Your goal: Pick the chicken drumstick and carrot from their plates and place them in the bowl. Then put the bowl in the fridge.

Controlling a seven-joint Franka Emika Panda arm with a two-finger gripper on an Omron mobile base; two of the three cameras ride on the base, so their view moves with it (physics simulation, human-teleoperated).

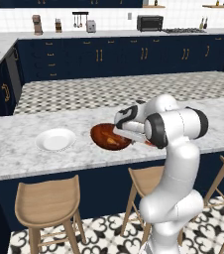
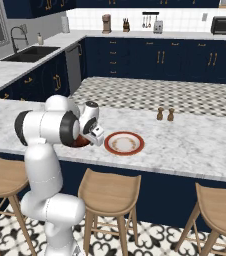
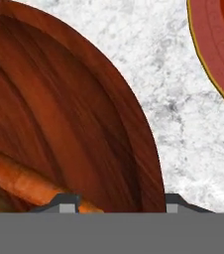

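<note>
A brown wooden bowl (image 1: 104, 135) stands on the marble island counter between the two plates; it also shows as a dark sliver (image 2: 80, 142) under my hand. In the hand view its dark inner wall (image 3: 59, 109) fills the left side, with the orange carrot (image 3: 20, 179) lying inside. I cannot make out the drumstick for certain. My gripper (image 3: 119, 202) is open, low over the bowl's right edge, one fingertip (image 3: 67, 201) inside the rim and the other outside. The same gripper (image 1: 117, 131) (image 2: 98, 140) points down at the counter. The white plate (image 1: 56, 139) and red-rimmed plate (image 2: 124, 143) are bare.
Two small shakers (image 2: 165, 114) stand further back on the island. Wooden stools (image 1: 48, 203) (image 2: 109, 193) line the near side below the counter edge. A sink (image 2: 30, 53) sits in the far left counter. The red plate's rim (image 3: 213, 59) lies close to the bowl.
</note>
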